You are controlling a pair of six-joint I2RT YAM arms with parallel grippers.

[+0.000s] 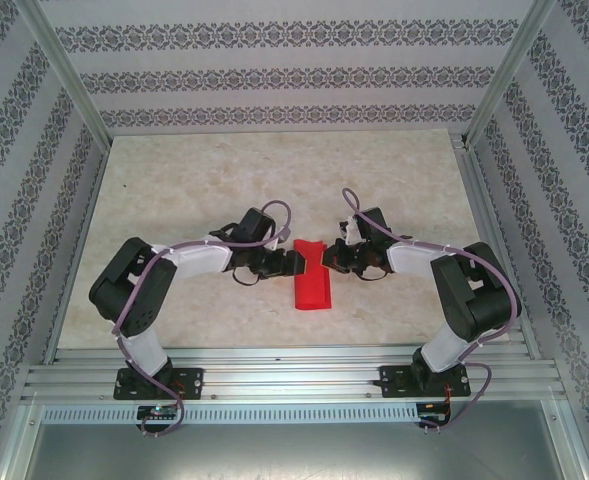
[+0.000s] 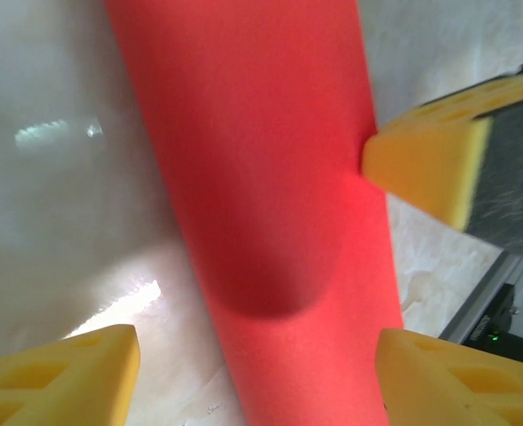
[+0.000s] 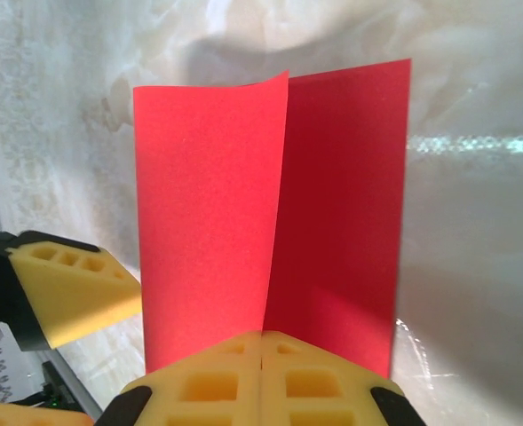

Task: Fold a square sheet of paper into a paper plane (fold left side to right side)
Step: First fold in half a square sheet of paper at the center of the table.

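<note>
Partly hidden at its far end, the smooth red paper [image 1: 311, 285] lies folded on the marbled worktop [image 1: 174, 180], my right claw [image 3: 261, 359] pinching its edge, my left claw [image 2: 257, 377] wide astride it.

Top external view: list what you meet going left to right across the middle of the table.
left arm → left tool → red sheet of paper → right tool → right arm

Bright overhead light recorded. Glare noted on table [image 2: 57, 133]; close sheet of paper [image 2: 261, 177] blurred, soft shadow cast across it.
</note>
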